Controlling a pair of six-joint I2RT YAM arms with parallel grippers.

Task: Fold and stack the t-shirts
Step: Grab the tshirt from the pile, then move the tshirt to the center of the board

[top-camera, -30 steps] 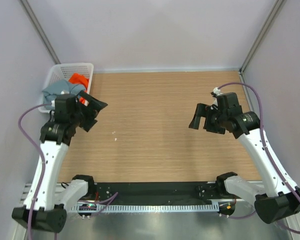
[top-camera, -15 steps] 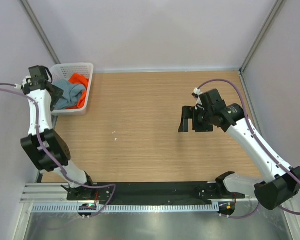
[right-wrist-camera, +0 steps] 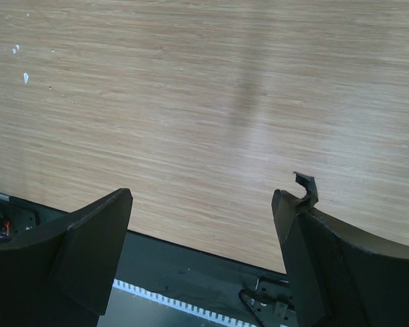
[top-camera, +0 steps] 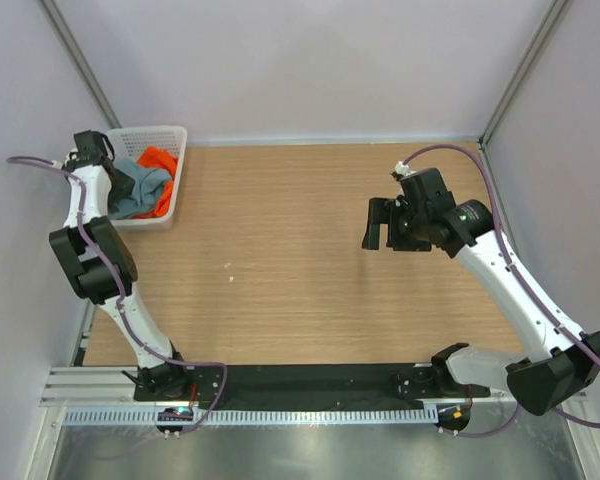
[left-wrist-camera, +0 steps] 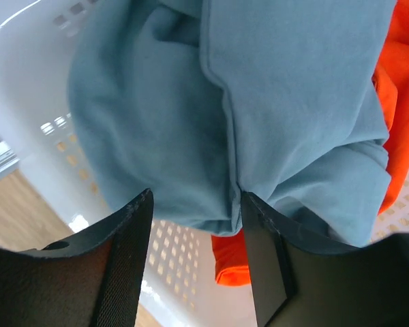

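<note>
The step in hand looks to be lifting the grey-blue t-shirt out of the white basket, which sits in the upper left of the overhead view. The orange t-shirt is bunched against it on the right and shows again beneath its lower edge. To do this well, the pinch should take a thick fold of the grey-blue cloth alone, near a seam or hem and clear of the orange cloth, so that only one shirt comes up. The lift should then go straight up before swinging toward the bare table, so the basket is not dragged along. The left gripper stands partly open, its dark fingers straddling a hanging bulge of the grey-blue shirt low in the wrist view. The right-hand finger seems to touch the cloth at the fold, though whether either pad presses it yet is hard to tell from this angle, and nothing looks firmly held. The right gripper hangs wide open over the wood in the right half of the overhead view, empty and touching nothing.
</note>
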